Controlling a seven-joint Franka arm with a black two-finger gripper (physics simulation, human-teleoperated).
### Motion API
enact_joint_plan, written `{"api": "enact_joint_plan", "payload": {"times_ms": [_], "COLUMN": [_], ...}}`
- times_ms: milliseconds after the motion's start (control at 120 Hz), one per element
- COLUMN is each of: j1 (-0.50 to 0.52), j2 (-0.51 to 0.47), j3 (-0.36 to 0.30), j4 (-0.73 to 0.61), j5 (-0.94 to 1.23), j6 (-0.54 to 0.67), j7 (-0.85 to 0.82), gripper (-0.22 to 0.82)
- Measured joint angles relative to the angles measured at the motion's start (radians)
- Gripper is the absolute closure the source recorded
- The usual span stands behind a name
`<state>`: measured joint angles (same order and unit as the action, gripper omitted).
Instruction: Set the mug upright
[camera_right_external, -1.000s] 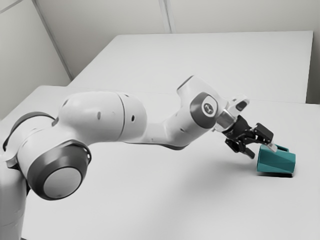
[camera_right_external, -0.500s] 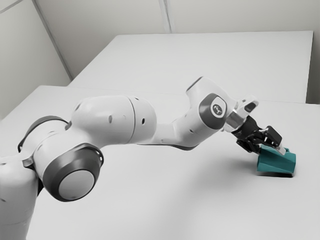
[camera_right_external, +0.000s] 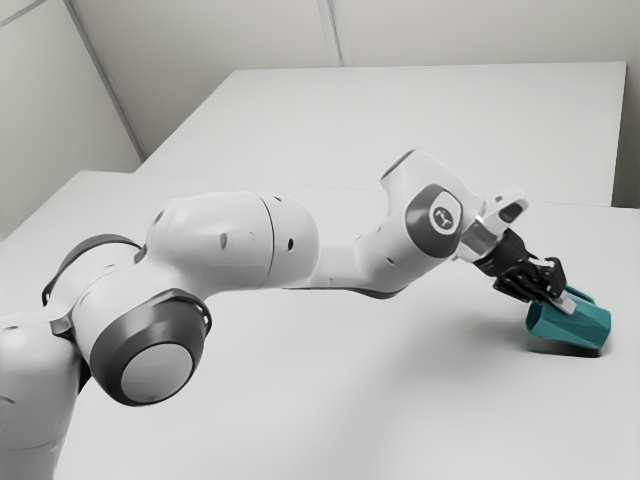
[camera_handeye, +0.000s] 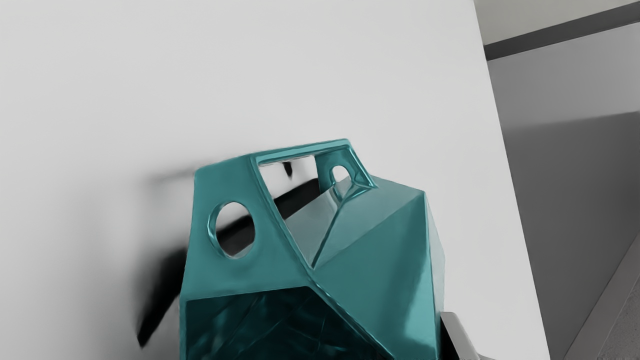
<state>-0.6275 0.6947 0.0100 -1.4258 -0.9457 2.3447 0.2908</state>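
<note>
Slipping is, I think, the first danger from this point. The mug (camera_right_external: 570, 326) is at the outer end of the arm (camera_right_external: 300, 250), over the table (camera_right_external: 300, 400), and it leans: its mouth (camera_handeye: 280, 325) is turned toward the gripper (camera_right_external: 556, 304) and raised, while its base (camera_right_external: 606, 328) is low, close to the shadow (camera_right_external: 562, 351) under it. It is not upright. If the hold is only on a part of the wall near the mouth, as I judge, the weight of the base can make the mug swing between the fingers during the turning. The faceted wall can also be a cause, because flat pads may find little contact on such angles. A second danger is the handle (camera_handeye: 220, 185), which stands out from the side of the mug; if the wrist rolls while it turns, the handle may come lower and strike the table. Third, if the base meets the table on one edge only and the release comes too early, the mug may fall again on its side.

About the end effector: one fingertip (camera_handeye: 457, 335) is against the outer wall of the mug, and the other finger is hidden from me. From the close stand of the fingers and the raised mouth, I judge that the gripper is closed upon the mug, with the fingers apart only by what they pinch.
</note>
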Motion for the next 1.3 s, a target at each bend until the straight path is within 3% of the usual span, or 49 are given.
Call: {"api": "enact_joint_plan", "payload": {"times_ms": [542, 675, 1058, 1300], "j1": [-0.029, -0.022, 0.107, 0.203], "j2": [-0.044, -0.138, -0.452, -0.501], "j3": [-0.004, 0.003, 0.027, 0.047], "j4": [-0.004, -0.054, -0.422, -0.486], "j5": [0.115, 0.222, 0.591, 0.761], "j6": [0.011, 0.011, -0.002, -0.090], "j7": [-0.049, -0.078, -0.181, -0.237], "gripper": [0.78, 0.78, 0.78, 0.78]}}
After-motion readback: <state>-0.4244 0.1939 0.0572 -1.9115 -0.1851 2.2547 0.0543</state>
